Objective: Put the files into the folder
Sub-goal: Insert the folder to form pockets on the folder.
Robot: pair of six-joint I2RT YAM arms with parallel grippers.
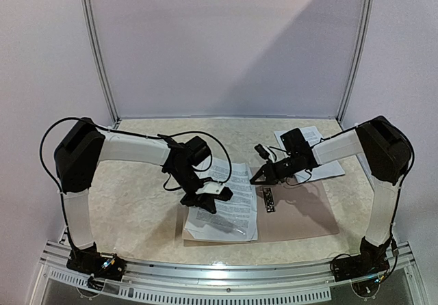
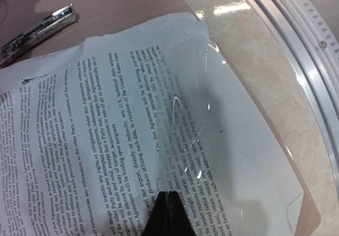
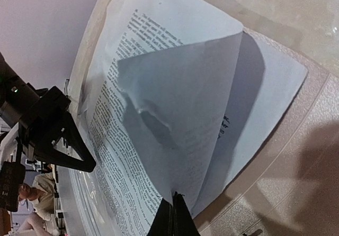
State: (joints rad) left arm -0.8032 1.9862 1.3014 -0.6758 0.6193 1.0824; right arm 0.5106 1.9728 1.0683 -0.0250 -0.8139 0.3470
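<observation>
The tan folder (image 1: 301,213) lies open on the table, its black clip (image 1: 267,199) at the spine. The files (image 1: 229,213), white sheets with black print, lie on its left half. My left gripper (image 1: 205,199) is over them. In the left wrist view its jaws (image 2: 168,194) are shut on the edge of the clear plastic sleeve (image 2: 233,103), held just above the print. My right gripper (image 1: 260,175) sits at the stack's right edge. Its jaws (image 3: 175,198) are shut on one sheet (image 3: 180,88), which is lifted and curls over the rest.
More printed sheets (image 1: 311,139) lie at the back right, partly under the right arm. The metal rail (image 2: 296,51) runs along the table's near edge, close to the folder's corner. Walls close in the back and both sides.
</observation>
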